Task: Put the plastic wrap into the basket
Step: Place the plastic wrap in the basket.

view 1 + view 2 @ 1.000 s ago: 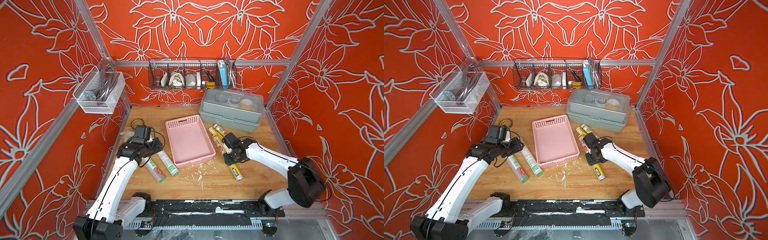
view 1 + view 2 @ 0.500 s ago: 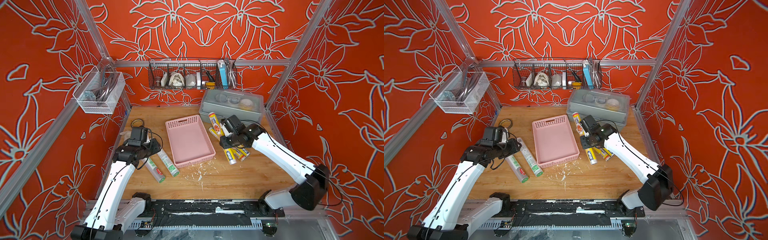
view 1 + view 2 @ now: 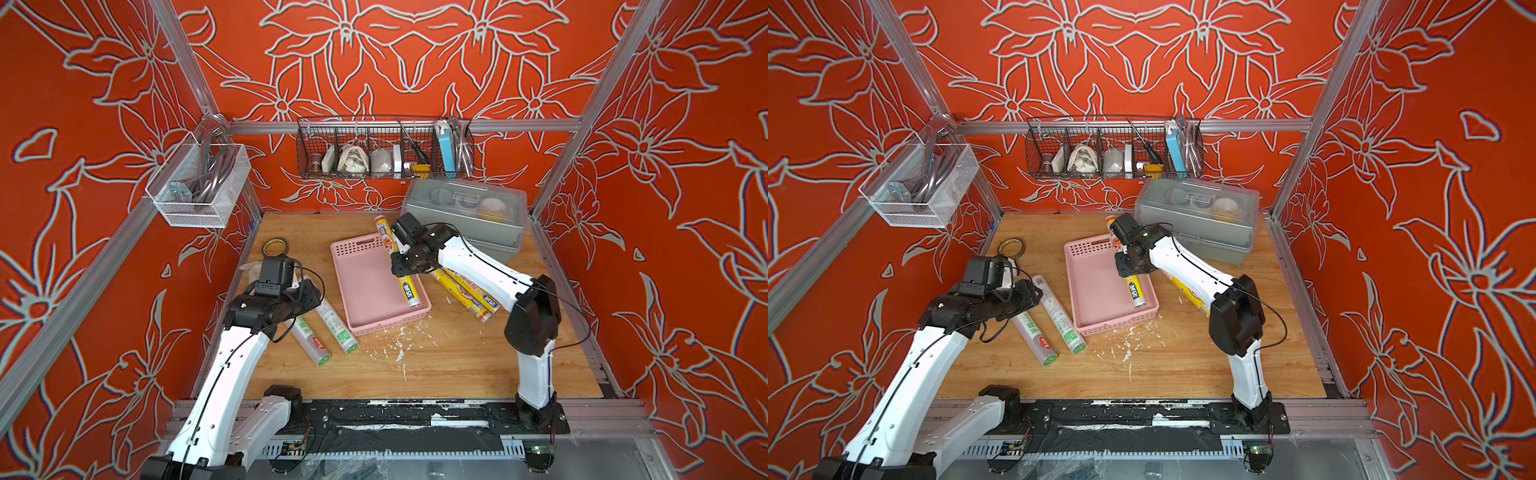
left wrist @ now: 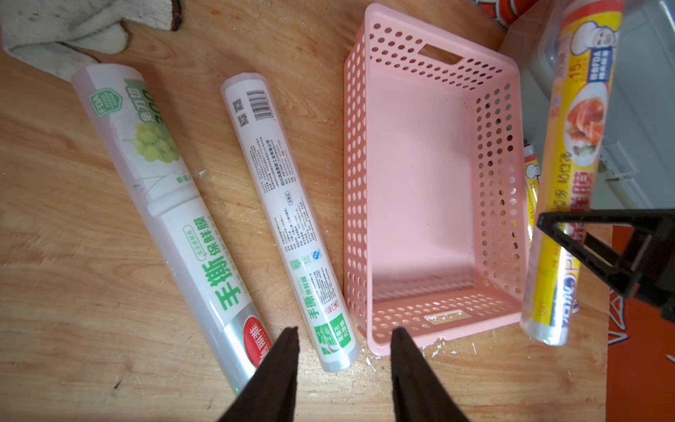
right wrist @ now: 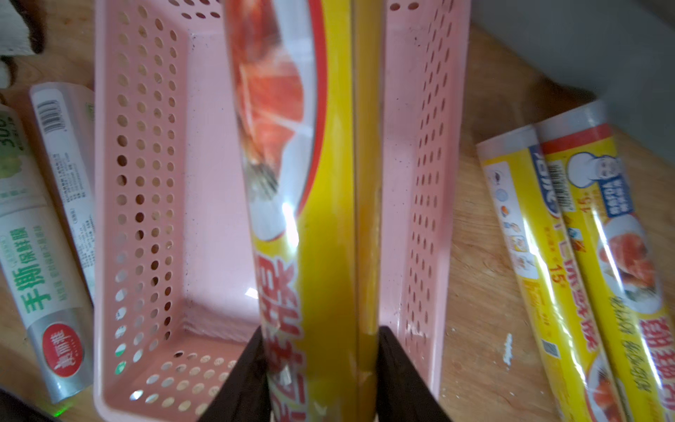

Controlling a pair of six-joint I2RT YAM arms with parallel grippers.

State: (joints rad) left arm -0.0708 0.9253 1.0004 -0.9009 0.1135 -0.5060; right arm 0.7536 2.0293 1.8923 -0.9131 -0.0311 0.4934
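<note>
The pink basket [image 3: 365, 286] [image 3: 1096, 291] lies mid-table. My right gripper [image 5: 317, 347] [image 3: 405, 266] is shut on a yellow plastic wrap roll [image 5: 310, 182] [image 3: 409, 291] and holds it lengthwise over the basket's right half, far end raised. Two more yellow rolls [image 3: 469, 295] [image 5: 548, 274] lie side by side on the wood to the right of the basket. Two white-silver rolls with green print [image 4: 285, 219] [image 4: 171, 204] [image 3: 340, 328] lie to its left. My left gripper [image 4: 343, 339] hangs open above their near ends, with nothing between its fingers.
A grey lidded box [image 3: 469, 216] stands behind the basket on the right. A brown tape ring [image 3: 274, 248] and a cloth glove [image 4: 65, 29] lie at the back left. White crumbs [image 3: 399, 345] are scattered in front of the basket. A wire rack [image 3: 384, 149] and a mesh bin [image 3: 199, 187] hang on the walls.
My right gripper has lifted one yellow roll off the table to the right of the basket and carried it left, over the basket. The left arm has barely moved.
</note>
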